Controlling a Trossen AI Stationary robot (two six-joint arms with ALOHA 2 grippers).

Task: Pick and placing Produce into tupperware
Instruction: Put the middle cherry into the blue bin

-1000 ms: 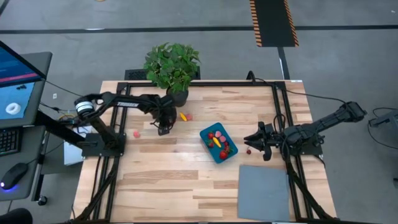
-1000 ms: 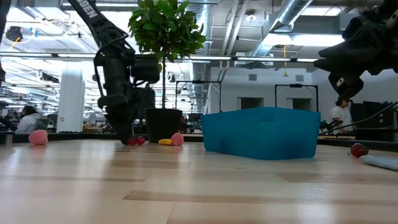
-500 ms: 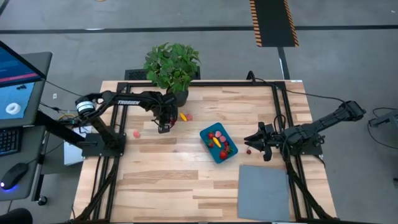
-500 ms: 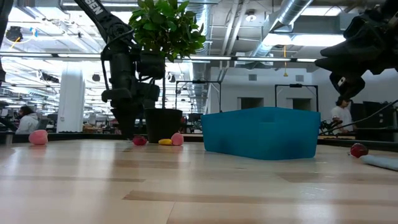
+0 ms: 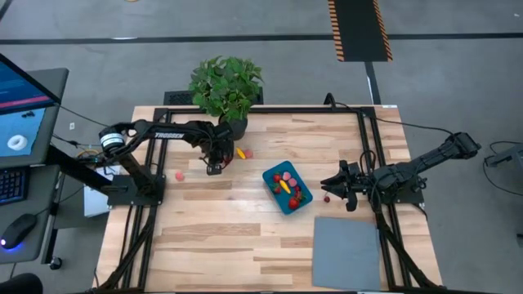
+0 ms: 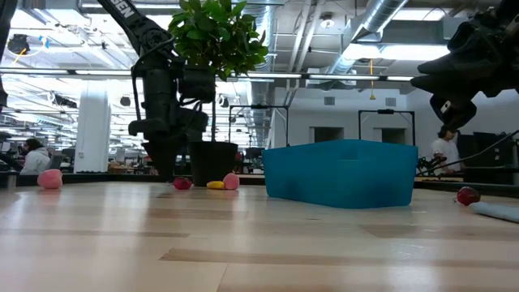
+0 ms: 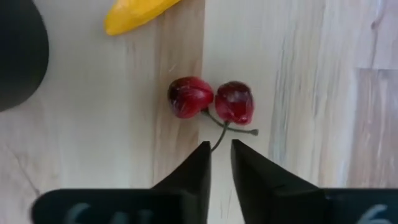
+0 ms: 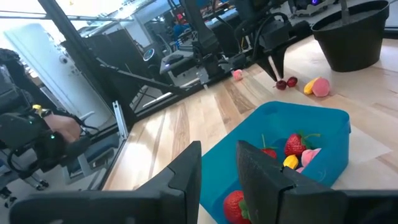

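Risk: left tool (image 7: 221, 158), fingers narrowly apart at the cherries' (image 7: 211, 99) stem, may pinch nothing; right tool (image 8: 219, 163) gapes idle.

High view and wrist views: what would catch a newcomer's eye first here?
The teal tub mid-table, holding bright fruit pieces. Next, the left pincer poised just above a pair of cherries on the wood near the potted plant, its fingers slightly apart. The right pincer waits beside the tub.
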